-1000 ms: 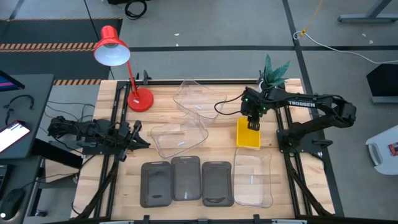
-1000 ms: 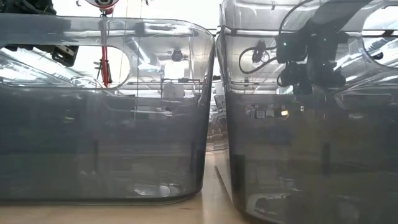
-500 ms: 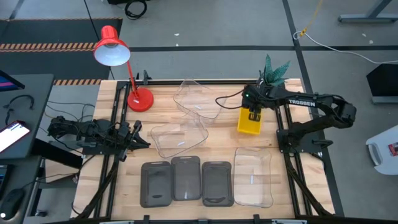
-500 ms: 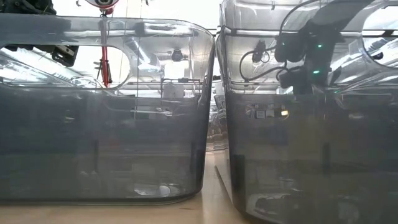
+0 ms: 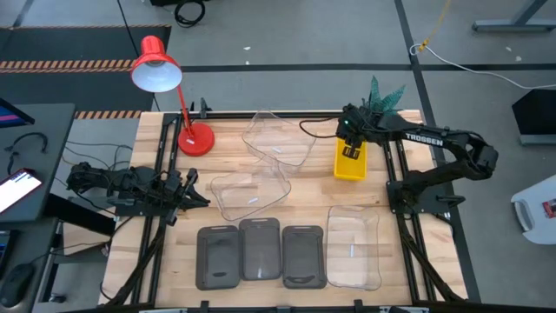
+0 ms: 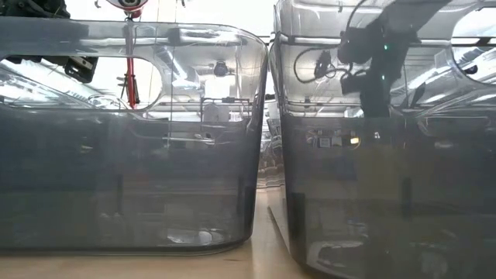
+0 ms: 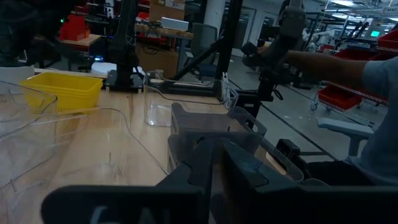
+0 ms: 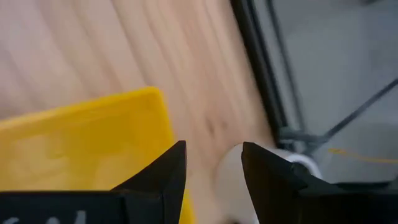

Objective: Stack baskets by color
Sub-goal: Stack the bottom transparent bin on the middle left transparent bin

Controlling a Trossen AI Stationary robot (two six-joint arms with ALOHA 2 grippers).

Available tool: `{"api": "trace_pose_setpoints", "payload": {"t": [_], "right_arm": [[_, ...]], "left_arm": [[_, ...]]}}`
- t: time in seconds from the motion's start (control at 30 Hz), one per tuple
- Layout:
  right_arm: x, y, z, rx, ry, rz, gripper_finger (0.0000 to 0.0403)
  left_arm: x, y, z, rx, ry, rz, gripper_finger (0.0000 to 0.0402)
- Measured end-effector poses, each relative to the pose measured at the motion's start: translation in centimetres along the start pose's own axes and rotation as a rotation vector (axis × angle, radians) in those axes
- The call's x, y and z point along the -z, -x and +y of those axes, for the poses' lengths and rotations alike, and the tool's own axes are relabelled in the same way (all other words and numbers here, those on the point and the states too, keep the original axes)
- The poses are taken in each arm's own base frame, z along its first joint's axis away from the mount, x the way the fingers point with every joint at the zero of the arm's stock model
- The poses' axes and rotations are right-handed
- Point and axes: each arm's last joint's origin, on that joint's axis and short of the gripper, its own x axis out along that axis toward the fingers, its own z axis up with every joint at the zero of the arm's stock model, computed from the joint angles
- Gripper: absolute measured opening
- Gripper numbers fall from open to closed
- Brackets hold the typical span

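White capital letters reading "TROSSEN" are showing along the dark forearm of the right arm [image 5: 426,139] in the high view, on the right side of the table near its far edge. The word is running lengthwise along the arm link, just right of the yellow basket [image 5: 351,162]. No other lettering, number, label or sign is showing clearly enough to read in the low view or in either wrist view.
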Motion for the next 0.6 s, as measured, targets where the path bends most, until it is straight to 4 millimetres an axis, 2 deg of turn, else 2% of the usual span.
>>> {"api": "trace_pose_setpoints", "payload": {"t": [0.23,0.43,0.6], "right_arm": [[-1.1,2.4,0.5,-0.084,-0.123,-0.008,0.0160],[-2.6,5.1,1.9,-0.168,-0.145,-0.077,0.0160],[-3.9,7.7,3.4,-0.316,-0.187,-0.166,0.0160]], "left_arm": [[0.0,0.0,0.0,0.000,0.000,0.000,0.0032],[0.0,0.0,0.0,0.000,0.000,0.000,0.0038],[0.0,0.0,0.0,0.000,0.000,0.000,0.0034]]}}
